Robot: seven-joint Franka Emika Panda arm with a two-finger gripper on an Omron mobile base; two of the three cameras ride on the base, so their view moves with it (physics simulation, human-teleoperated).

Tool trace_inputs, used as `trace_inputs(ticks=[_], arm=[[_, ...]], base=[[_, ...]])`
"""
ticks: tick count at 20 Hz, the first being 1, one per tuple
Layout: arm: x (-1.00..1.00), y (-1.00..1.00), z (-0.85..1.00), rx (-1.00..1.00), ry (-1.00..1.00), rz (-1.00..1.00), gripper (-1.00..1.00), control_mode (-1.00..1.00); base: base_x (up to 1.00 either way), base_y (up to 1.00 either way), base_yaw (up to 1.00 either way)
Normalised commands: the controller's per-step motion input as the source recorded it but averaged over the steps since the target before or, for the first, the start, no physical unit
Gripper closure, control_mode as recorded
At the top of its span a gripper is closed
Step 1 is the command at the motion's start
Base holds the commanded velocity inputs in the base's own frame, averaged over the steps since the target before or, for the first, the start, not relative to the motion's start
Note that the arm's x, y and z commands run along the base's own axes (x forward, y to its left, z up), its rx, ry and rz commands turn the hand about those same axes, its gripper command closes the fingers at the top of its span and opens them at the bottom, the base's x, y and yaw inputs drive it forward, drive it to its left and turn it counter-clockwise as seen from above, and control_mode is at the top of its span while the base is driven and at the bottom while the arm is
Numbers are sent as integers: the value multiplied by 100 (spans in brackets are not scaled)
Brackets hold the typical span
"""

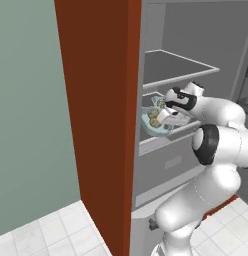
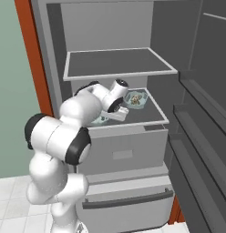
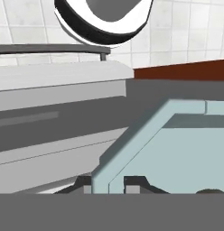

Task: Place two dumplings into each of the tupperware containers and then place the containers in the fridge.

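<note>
The gripper (image 1: 163,116) was clamped on the rim of a pale blue tub (image 1: 157,125) with dumplings (image 1: 154,120) inside, holding it tilted over the fridge's (image 1: 196,55) middle shelf (image 2: 153,114). In the hand view its fingertips (image 3: 135,184) pinched the tub's wall. Just beyond the gripper, farther back on that shelf, sat the second tub (image 2: 136,99), also with dumplings in it.

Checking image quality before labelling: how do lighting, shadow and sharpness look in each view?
Left base view: flat even light, the fridge interior dim grey, no glare. Right base view: soft shade under the shelves, edges crisp. Hand view: the tupperware container rim looms close and large, held in the shut pincer.
</note>
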Motion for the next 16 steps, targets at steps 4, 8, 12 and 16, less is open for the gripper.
trace_inputs(ticks=[4, 8, 12, 16], arm=[[58, 0, -21, 0, 1, 7, 100, -100], [61, 0, -42, 0, 2, 6, 100, -100], [59, 0, -36, 1, 1, 6, 100, -100], [59, -17, -38, 3, 0, 8, 100, -100]], base=[[0, 0, 0], [0, 0, 0], [0, 0, 0], [0, 0, 0]])
